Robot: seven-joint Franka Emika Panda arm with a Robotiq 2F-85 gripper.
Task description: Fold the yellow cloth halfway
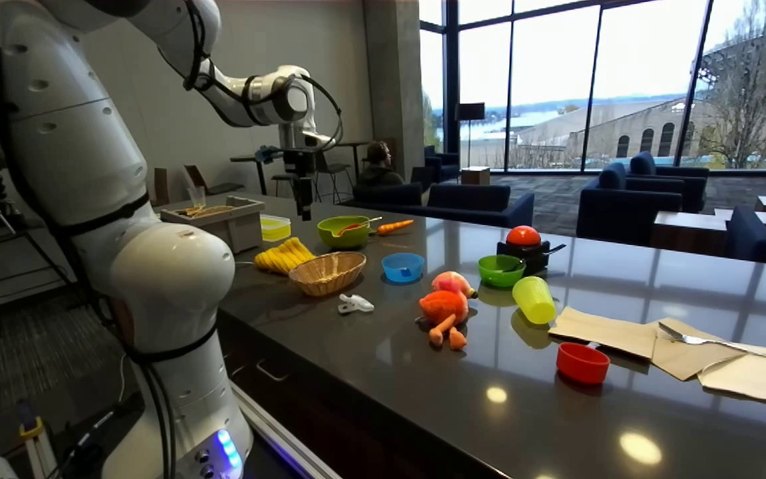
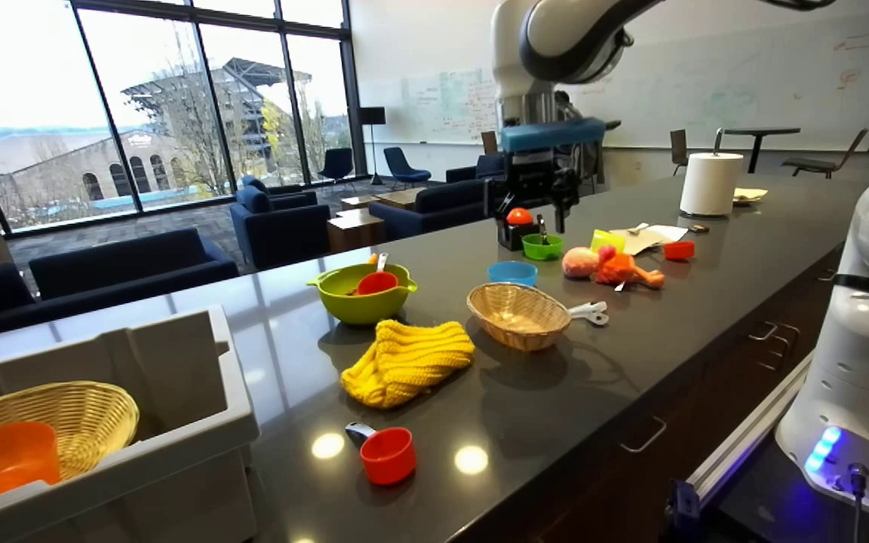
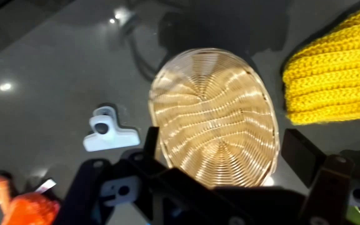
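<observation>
Dark polished bench, glossy with reflected lights, ran away from the viewpoint in an exterior view. Grey bin: stood at the near end, partly in view. Red measuring cup: stood near the bin. Yellow cloth: ribbed knit, lay rumpled on the bench beyond the cup, near a green bowl and just beside an oval wicker basket, apart from both. Claw: hung above the bench, fingers spread wide apart; in the wrist view the basket showed below, framed between them, while the cloth lay lower than the claw and off to one side, outside the finger gap, toward the upper right. White clip: lay beside the basket, on the side away from the cloth. Blue bowl and plush flamingo: rested farther along. Tall windows: stood beyond the bench.
</observation>
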